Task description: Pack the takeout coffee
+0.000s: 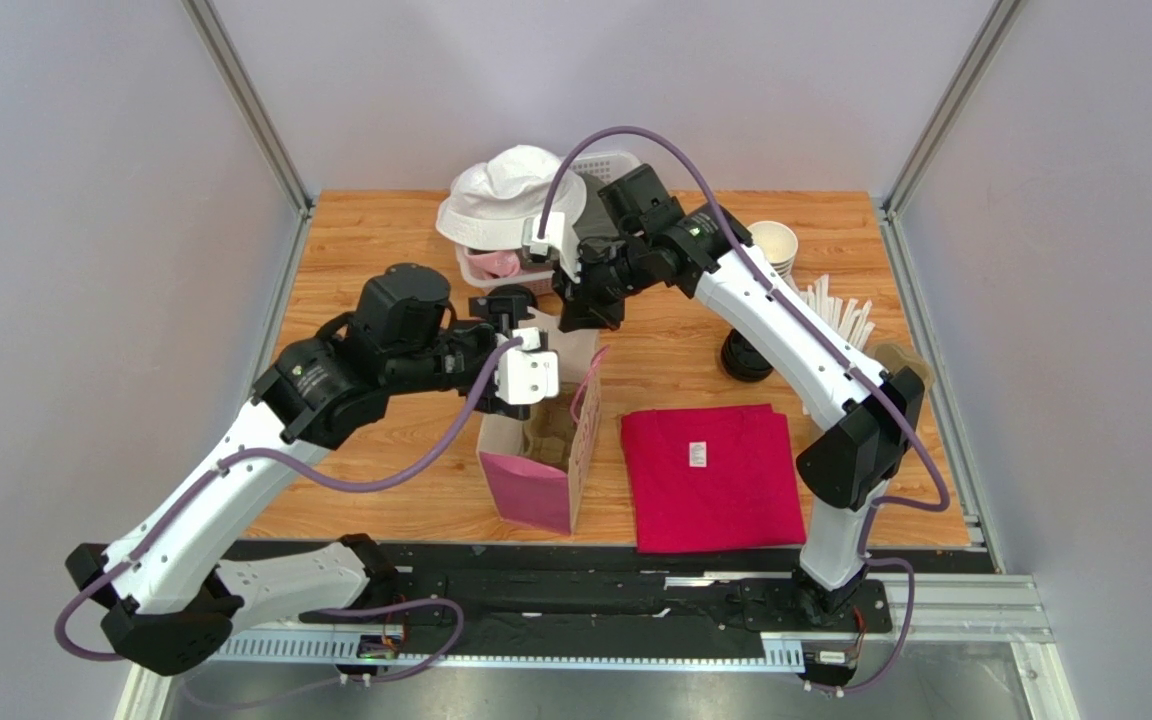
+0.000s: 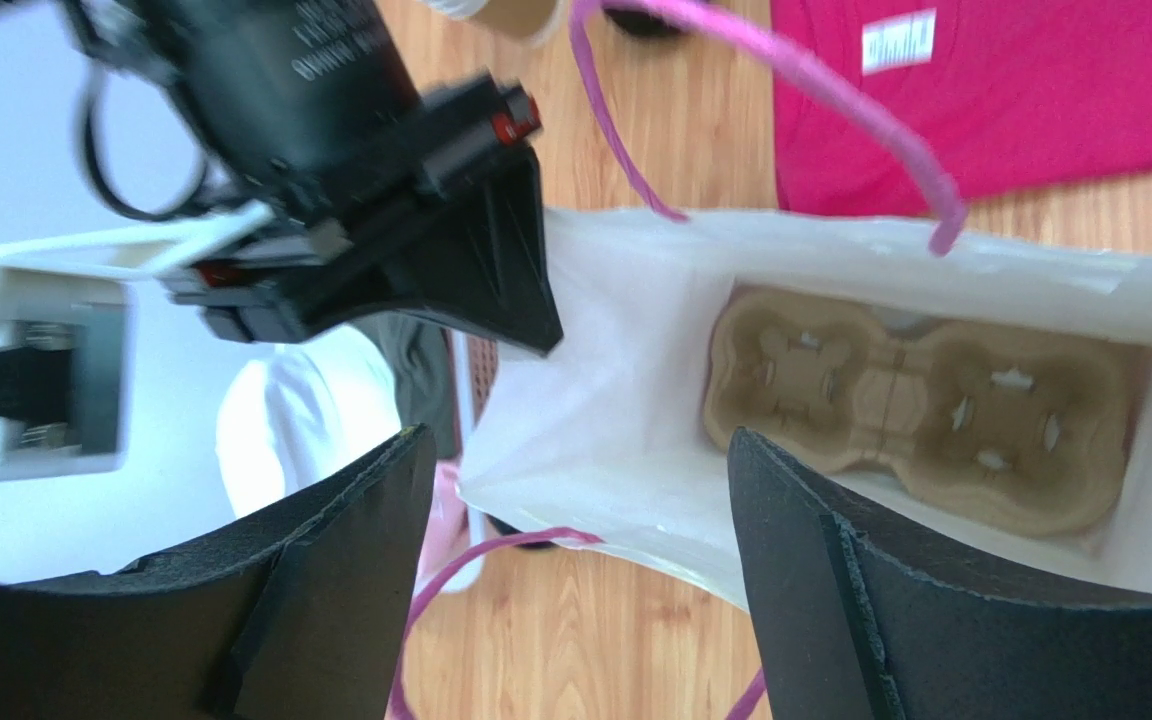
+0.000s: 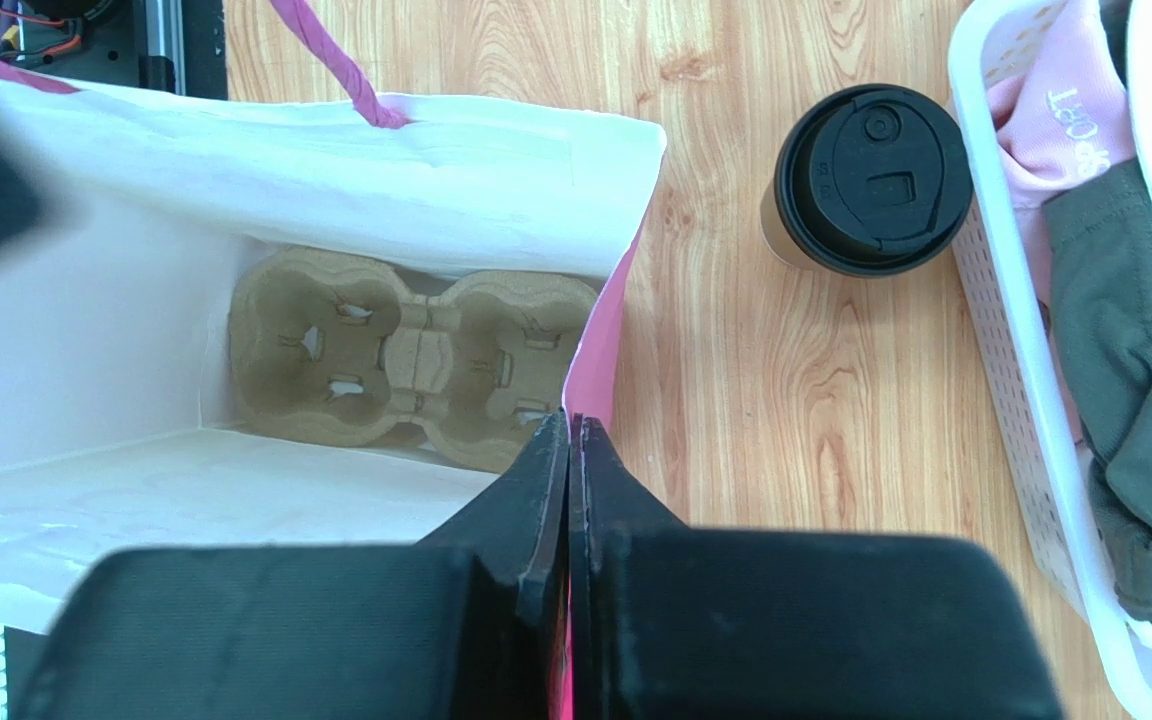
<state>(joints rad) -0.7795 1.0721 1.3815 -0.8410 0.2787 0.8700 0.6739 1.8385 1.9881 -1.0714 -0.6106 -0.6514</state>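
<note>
The takeout coffee [image 3: 871, 180], a tan cup with a black lid, stands upright on the table between the bag and a white basket. The arms partly hide it in the top view. The pink paper bag [image 1: 537, 483], white inside [image 3: 312, 165] [image 2: 612, 375], stands open with a brown cup carrier [image 3: 402, 360] [image 2: 913, 405] on its bottom. My right gripper [image 3: 569, 428] [image 1: 590, 312] is shut on the bag's far pink wall, a little right of the coffee. My left gripper [image 2: 579, 450] [image 1: 515, 318] is open and empty above the bag's far end.
A white basket [image 3: 1018, 390] [image 1: 495, 270] of clothes stands just beyond the coffee, with a white hat [image 1: 507, 195] on it. A folded magenta shirt [image 1: 710, 473] lies right of the bag. A stack of black lids [image 1: 748, 357] and a stack of lidless cups [image 1: 773, 240] stand at the far right.
</note>
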